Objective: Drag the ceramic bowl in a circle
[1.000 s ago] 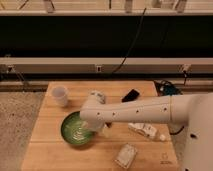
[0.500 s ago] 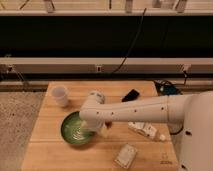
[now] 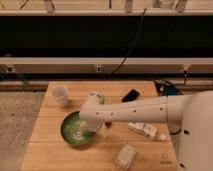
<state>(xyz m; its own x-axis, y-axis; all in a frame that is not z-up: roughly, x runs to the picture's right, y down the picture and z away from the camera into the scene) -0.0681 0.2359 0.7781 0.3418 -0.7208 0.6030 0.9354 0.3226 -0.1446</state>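
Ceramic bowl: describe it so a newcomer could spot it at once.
On the wooden table, look left of centre, nearer the camera than the small white cup. The ceramic bowl sits under the gripper, which hangs over its right edge. It is the only green dish, wide and shallow with pale swirls inside.

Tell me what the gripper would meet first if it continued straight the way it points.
Most likely the wide green glazed ceramic bowl; the gripper points down into it, though depth is unclear.
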